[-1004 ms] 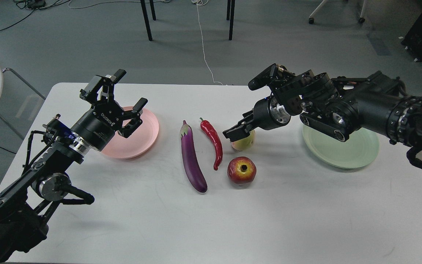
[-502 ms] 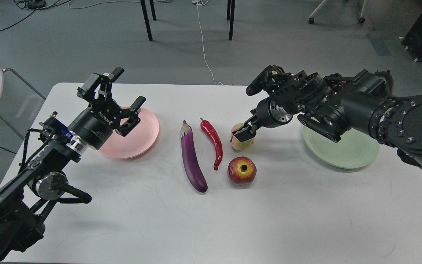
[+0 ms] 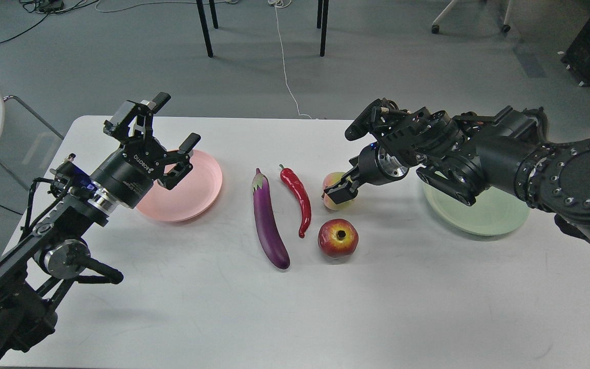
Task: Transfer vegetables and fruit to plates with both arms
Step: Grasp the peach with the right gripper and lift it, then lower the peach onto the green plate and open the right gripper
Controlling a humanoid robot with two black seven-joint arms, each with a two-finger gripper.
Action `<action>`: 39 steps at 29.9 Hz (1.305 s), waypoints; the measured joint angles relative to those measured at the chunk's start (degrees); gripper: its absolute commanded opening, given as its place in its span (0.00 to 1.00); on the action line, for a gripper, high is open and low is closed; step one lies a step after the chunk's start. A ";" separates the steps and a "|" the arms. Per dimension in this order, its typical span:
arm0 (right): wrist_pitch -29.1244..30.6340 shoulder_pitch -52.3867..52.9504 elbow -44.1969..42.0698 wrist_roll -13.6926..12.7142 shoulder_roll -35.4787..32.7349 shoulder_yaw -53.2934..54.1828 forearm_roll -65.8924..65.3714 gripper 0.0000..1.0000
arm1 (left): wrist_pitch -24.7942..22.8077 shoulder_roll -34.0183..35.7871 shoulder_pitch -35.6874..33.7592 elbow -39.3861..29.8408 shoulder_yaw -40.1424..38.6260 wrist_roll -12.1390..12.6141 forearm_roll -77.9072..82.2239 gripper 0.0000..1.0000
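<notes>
The right end effector [image 3: 340,191] touches the peach [image 3: 337,198], its grip unclear; the left end effector [image 3: 164,134] gapes wide, empty. One eggplant [image 3: 269,228], chili [image 3: 298,198], pomegranate [image 3: 338,238]; two plates [image 3: 200,184].

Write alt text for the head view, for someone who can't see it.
The right gripper reaches down onto a peach on a white table; whether it has closed is unclear. Beside it lie a pomegranate, chili pepper and eggplant. The left gripper hangs open above a pink plate; a green plate sits right.
</notes>
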 measured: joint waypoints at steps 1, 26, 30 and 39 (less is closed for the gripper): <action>-0.23 -0.33 0.00 0.00 0.00 0.11 0.01 0.98 | 0.00 0.04 0.04 -0.03 0.00 0.00 0.00 0.98; -0.03 6.84 5.96 0.03 -5.29 4.36 0.67 0.27 | 0.00 1.74 0.29 -1.66 -1.53 -0.09 -0.02 0.98; 0.52 10.48 12.82 0.02 -16.34 4.93 -0.09 0.27 | 0.00 1.75 0.65 -1.85 -2.07 -0.09 -0.09 0.98; -4.75 6.80 15.75 0.01 -34.21 1.05 -6.56 0.27 | 0.00 0.81 1.03 -2.62 -1.69 -0.10 0.01 0.98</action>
